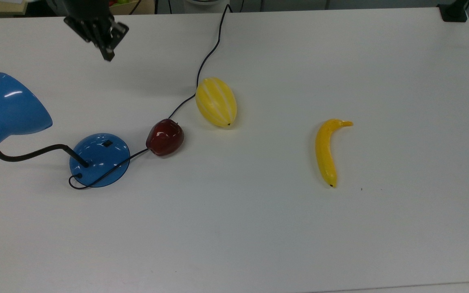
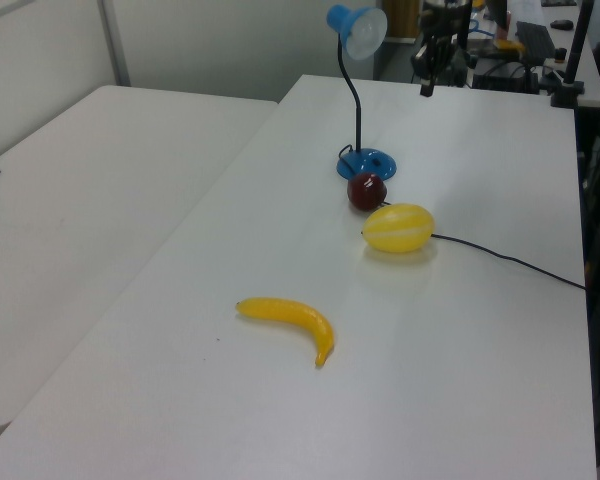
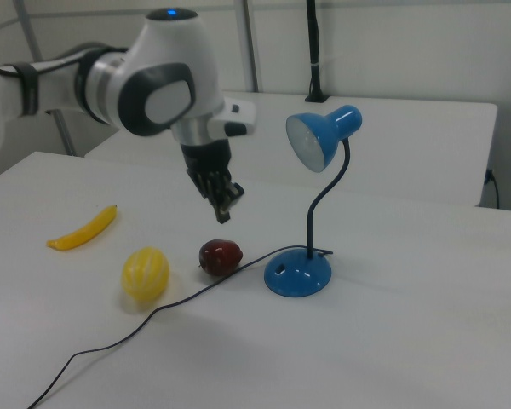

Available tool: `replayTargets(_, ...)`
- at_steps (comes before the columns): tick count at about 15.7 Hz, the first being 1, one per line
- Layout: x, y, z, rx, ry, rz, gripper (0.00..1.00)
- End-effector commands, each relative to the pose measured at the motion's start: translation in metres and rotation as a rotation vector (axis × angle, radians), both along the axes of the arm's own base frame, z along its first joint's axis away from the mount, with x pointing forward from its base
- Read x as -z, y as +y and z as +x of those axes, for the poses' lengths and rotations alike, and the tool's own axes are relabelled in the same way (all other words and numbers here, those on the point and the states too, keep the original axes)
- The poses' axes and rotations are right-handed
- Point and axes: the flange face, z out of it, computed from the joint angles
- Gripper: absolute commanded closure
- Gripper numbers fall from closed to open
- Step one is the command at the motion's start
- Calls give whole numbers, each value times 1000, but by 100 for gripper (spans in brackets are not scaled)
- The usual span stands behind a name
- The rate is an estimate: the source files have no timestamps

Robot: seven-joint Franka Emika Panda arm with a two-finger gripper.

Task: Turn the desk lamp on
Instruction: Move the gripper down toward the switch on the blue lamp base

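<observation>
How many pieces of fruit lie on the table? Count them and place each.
3. In the top view, the red apple sits right of the desk lamp, the yellow melon beyond it, the banana farthest right.

The white Panda arm (image 3: pixel 111 81) reaches in from the right view's left edge, its rounded wrist joint high in the frame and turned downward. Below it hangs the black gripper (image 3: pixel 225 208), pointing down and slightly toward the right view's right, clear of the surface. In the top view the gripper (image 1: pixel 107 56) sits at the upper left; in the left view the gripper (image 2: pixel 425 88) shows near the top, right of centre.
</observation>
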Motion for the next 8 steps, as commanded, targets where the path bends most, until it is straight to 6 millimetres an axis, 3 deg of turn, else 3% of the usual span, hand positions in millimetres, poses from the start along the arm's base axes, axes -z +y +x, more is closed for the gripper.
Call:
replayTargets(1, 39, -18, 26, 76, -48, -32, 100)
replayTargets(8, 106, -27, 55, 130, -78, -110, 100)
